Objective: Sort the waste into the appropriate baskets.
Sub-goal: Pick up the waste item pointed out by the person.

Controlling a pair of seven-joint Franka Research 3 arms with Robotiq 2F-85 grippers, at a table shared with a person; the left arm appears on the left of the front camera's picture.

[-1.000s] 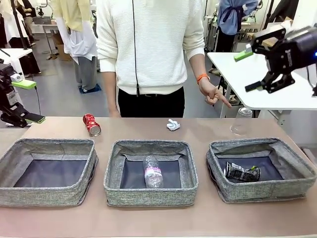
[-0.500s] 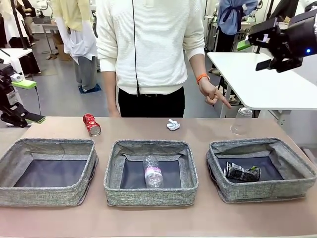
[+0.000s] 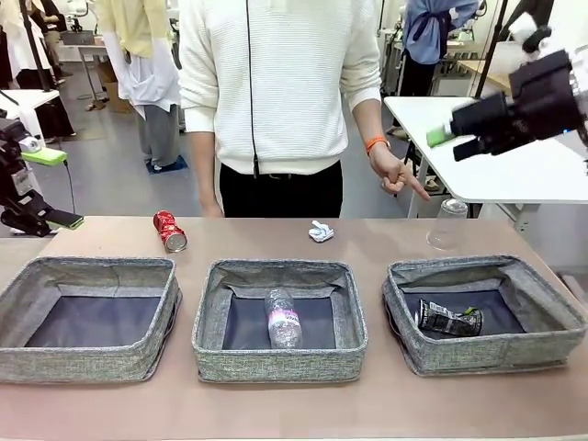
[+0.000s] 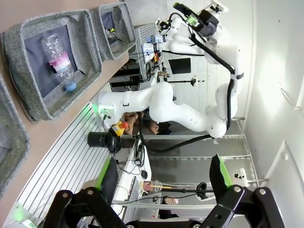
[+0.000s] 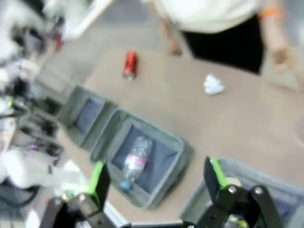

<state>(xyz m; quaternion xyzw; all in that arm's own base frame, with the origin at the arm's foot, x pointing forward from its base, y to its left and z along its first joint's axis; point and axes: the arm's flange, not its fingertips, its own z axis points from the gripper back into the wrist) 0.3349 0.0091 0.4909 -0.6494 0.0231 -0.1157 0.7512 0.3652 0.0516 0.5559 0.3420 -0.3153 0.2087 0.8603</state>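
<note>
Right gripper high beyond the table's far right corner, wrist turned so the fingers point left toward the person, nearly level. Fingers wide apart, nothing between them (own wrist view blurred). Left gripper raised off the far left corner, fingers stacked one above the other and pointing right, likewise spread wide with nothing held. Person's hand hanging beyond the far edge, orange wristband above it, index finger stretched down and rightward toward the clear plastic cup.

Cup upside down near the far edge, right of centre, just behind the right basket. Red soda can on its side near the far edge toward the left, long axis slanting from far left to near right, one end face turned to the near edge. Crumpled white paper wad near the middle of the far edge. Clear plastic bottle flat in the middle basket, long axis from far edge to near edge, blue cap nearward, pink label midway. Crushed dark can lying in the right basket, long axis along the table's width. Left basket by the near left corner.
</note>
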